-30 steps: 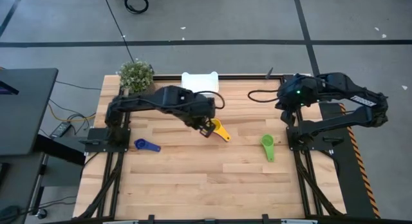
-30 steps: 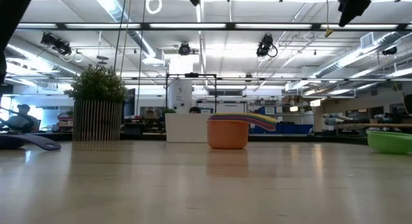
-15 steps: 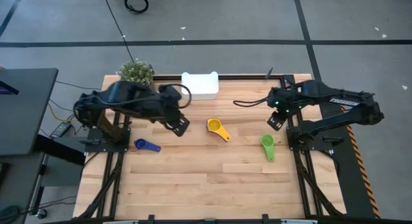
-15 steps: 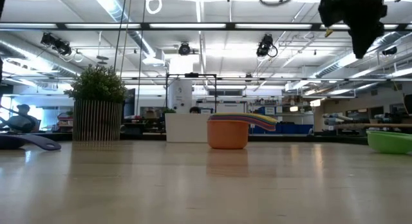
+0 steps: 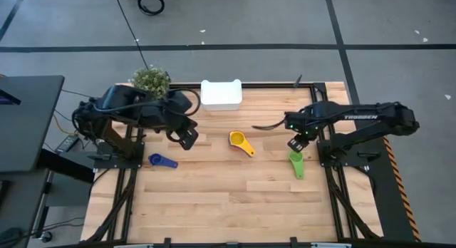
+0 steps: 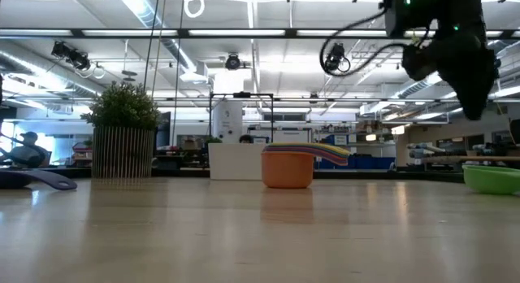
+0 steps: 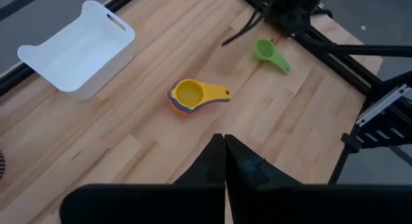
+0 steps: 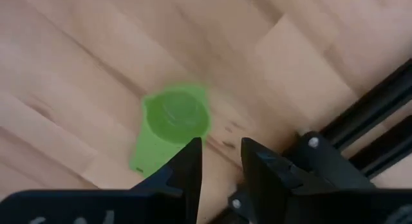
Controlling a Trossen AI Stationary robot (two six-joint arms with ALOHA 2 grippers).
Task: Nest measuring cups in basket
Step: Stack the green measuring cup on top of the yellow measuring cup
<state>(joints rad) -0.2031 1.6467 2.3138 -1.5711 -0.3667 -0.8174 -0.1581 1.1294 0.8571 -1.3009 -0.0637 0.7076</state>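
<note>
A nested stack of measuring cups, yellow on top (image 5: 241,142) (image 7: 188,95), stands on its orange bottom cup (image 6: 288,167) at mid-table. A green cup (image 5: 296,161) (image 8: 175,118) sits upright on the wood at the right, its handle (image 5: 298,171) toward the near edge. A blue cup (image 5: 161,160) lies at the left. The white basket (image 5: 221,93) (image 7: 77,53) stands at the far edge. My right gripper (image 5: 296,142) (image 8: 220,153) hangs open, pointing down, just over the green cup without touching it. My left gripper (image 5: 187,137) (image 7: 223,143) is shut and raised, left of the stack.
A potted plant (image 5: 150,81) (image 6: 122,141) stands at the far left corner beside the basket. The right arm's dark frame rail (image 8: 360,121) runs close to the green cup. Bare wood lies across the near half of the table (image 5: 228,205).
My left gripper has drawn back from the nested stack toward the table's left edge and risen; the stack stays where it was. My right gripper has come down and toward the near edge, turning about its own axis, and now hangs over the green cup.
</note>
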